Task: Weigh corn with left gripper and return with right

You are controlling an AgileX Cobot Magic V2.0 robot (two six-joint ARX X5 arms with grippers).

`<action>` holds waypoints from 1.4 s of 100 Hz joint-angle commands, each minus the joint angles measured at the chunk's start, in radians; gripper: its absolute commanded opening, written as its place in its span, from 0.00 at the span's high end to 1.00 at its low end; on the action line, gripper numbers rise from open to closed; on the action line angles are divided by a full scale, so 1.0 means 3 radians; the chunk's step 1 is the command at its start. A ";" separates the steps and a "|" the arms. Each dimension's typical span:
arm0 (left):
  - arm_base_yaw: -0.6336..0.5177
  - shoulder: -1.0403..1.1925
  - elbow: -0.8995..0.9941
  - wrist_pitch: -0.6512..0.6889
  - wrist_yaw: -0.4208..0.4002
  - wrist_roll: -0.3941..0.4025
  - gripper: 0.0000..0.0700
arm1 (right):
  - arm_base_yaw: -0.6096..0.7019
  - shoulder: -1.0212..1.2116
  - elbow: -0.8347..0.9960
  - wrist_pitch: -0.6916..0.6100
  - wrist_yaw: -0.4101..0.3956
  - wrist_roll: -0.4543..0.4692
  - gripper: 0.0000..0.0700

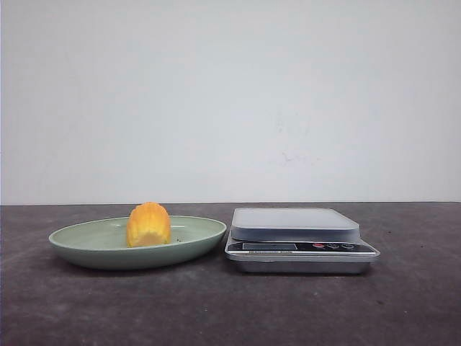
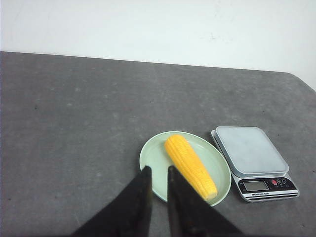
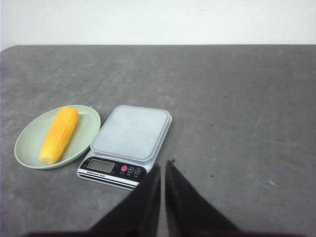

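The corn [image 1: 148,225] is a yellow-orange cob lying in a pale green plate [image 1: 79,245] left of centre, seen end-on from the front. It shows full length in the left wrist view [image 2: 190,166] and the right wrist view [image 3: 59,134]. My left gripper [image 2: 158,169] is held high above the table, short of the plate and pointing forward, jaws nearly together and empty. My right gripper [image 3: 163,164] is held high above the table, short of the scale and pointing forward, jaws nearly together and empty. Neither gripper shows in the front view.
A silver kitchen scale [image 1: 295,225] with a grey platform stands right next to the plate, its display and buttons facing me. It also shows in the left wrist view [image 2: 249,150] and the right wrist view [image 3: 129,132]. The dark grey table ends at a white wall.
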 commanded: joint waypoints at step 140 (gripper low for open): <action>0.2439 -0.0964 -0.3192 0.3126 0.1328 0.0657 0.97 | 0.0011 0.0000 0.0041 0.0034 0.0000 0.0032 0.99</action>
